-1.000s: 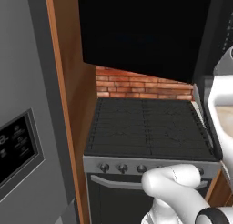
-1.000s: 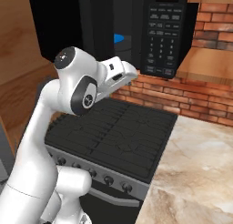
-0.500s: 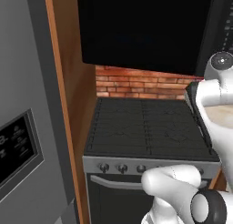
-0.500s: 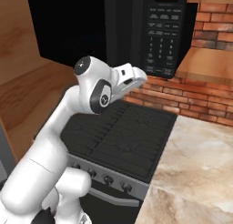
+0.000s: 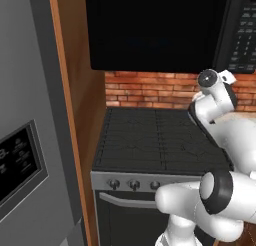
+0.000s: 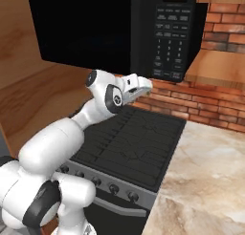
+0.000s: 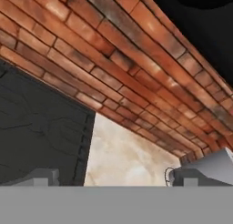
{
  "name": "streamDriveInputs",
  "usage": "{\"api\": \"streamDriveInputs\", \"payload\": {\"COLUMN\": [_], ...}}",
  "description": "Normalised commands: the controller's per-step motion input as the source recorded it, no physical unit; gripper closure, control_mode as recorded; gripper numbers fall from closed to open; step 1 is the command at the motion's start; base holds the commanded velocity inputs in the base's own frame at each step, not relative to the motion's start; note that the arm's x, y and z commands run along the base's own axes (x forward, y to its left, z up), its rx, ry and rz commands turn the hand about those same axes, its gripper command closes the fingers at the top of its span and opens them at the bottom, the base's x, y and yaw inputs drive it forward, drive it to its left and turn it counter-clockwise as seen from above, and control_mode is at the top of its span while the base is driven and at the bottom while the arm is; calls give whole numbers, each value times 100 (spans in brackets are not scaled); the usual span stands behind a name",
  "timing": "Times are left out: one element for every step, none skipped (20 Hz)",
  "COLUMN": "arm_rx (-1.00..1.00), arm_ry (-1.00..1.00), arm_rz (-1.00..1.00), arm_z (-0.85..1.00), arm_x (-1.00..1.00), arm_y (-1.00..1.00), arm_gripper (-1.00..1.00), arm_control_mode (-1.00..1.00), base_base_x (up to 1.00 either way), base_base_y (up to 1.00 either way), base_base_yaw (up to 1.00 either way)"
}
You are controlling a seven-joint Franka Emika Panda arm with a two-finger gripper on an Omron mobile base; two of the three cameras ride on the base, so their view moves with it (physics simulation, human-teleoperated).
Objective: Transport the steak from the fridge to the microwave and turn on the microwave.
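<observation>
Fingers (image 7: 109,182) spread, brick wall (image 7: 113,68), stove (image 7: 36,127), counter (image 7: 127,155)

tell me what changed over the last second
The arm swung across: in the left base view it came in further from the right edge, and in the right base view the hand moved right and slightly down, below the microwave. The microwave door, open a second ago with the blue plate showing, now looks shut. The pincer took hold of nothing. The stove, fridge and counter stayed put.
</observation>
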Motion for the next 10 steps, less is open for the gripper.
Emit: {"api": "streamDriveInputs", "payload": {"arm_rx": [0, 0, 0, 0, 0, -4, -6, -7, -6, -5], "arm_ry": [-18, -19, -20, -19, 0, -6, -8, -9, -10, -10], "arm_rz": [-7, -7, -8, -11, -11, -10, -11, -9, -7, -7], "arm_z": [0, 0, 1, 3, 6, 14, 3, 0, 0, 0], "arm_x": [100, 100, 100, 100, 100, 100, 100, 100, 100, 100], "arm_y": [0, 0, 0, 0, 19, 36, 40, 42, 36, 29], "arm_gripper": [-100, -100, -100, -100, -100, -100, -100, -100, -100, -100], "arm_control_mode": [-100, -100, -100, -100, -100, -100, -100, -100, -100, -100], "base_base_x": [0, 0, 0, 0, 0, 0, 0, 0, 0, 0], "base_base_y": [0, 0, 0, 0, 0, 0, 0, 0, 0, 0], "base_base_yaw": [0, 0, 0, 0, 0, 0, 0, 0, 0, 0]}}
